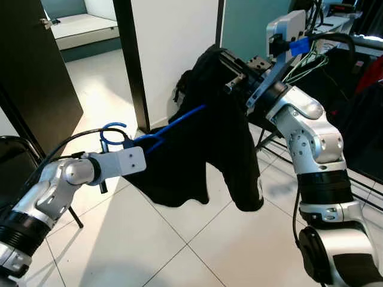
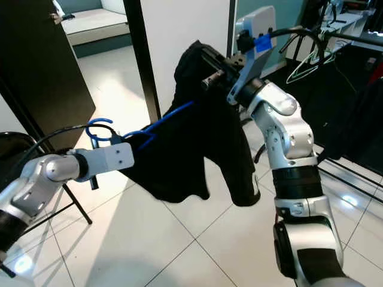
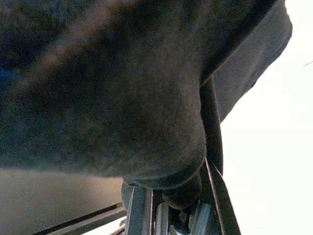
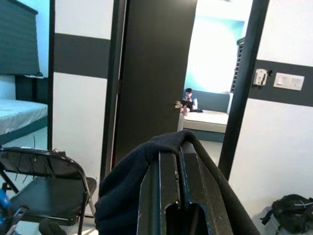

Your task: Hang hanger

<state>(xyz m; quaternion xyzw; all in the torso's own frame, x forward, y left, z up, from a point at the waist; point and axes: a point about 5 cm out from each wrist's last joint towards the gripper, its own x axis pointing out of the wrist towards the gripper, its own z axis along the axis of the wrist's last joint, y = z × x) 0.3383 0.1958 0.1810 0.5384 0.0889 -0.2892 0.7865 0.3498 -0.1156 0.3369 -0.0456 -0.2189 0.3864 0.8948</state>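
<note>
A black garment (image 1: 215,137) hangs in the air between my two arms. A blue hanger (image 1: 179,119) runs into it from the left, its hook (image 1: 112,133) sticking out by my left wrist. My left gripper (image 1: 143,143) is shut on the garment beside the hanger, its fingertips buried in the cloth (image 3: 107,98). Raised high on the right, my right gripper (image 1: 230,75) is shut on the garment's top edge. In the right wrist view the dark cloth (image 4: 132,186) drapes over the closed fingers (image 4: 168,196).
A black folding chair (image 1: 12,155) stands at my left, beside a dark door (image 1: 36,72). A white wall with a black post (image 1: 134,72) is behind the garment. A rack with dark clothes (image 1: 365,119) and white hangers (image 2: 305,66) stands at the right. Tiled floor (image 1: 179,239) lies below.
</note>
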